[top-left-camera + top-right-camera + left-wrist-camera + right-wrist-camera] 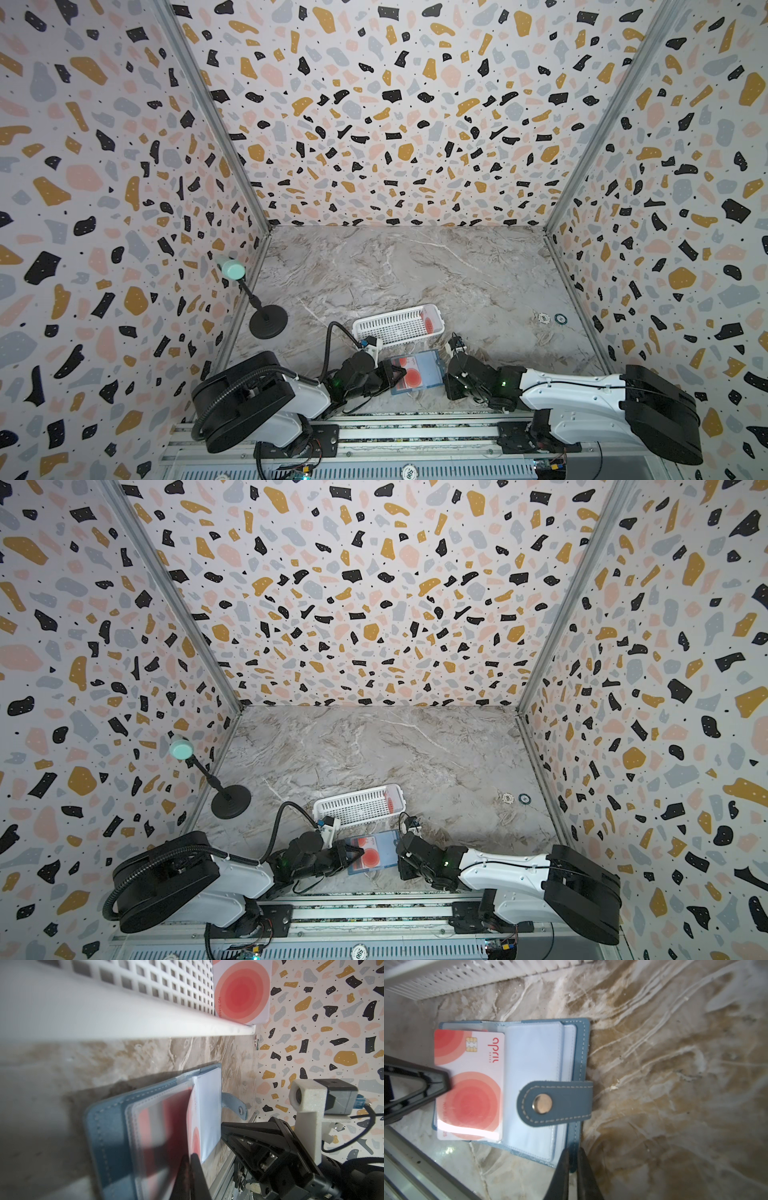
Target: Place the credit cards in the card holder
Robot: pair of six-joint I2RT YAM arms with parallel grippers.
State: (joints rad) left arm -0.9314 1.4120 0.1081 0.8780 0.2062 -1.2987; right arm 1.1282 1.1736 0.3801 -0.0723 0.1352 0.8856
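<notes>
Inserting pale red-circled credit card (473, 1093) | slate-blue booklet card holder (581, 1043) clamped by right gripper (572, 1159) | left gripper (190, 1159) pinching card | next: push deeper

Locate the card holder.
In both top views the card holder lies open at front centre of the marble table, between the left gripper and right gripper, in front of the white basket.

Terrazzo-print walls (395, 104) on three sides, grey marble tabletop (415, 270), little black stand (266, 318) sitting around nine o'clock.
</notes>
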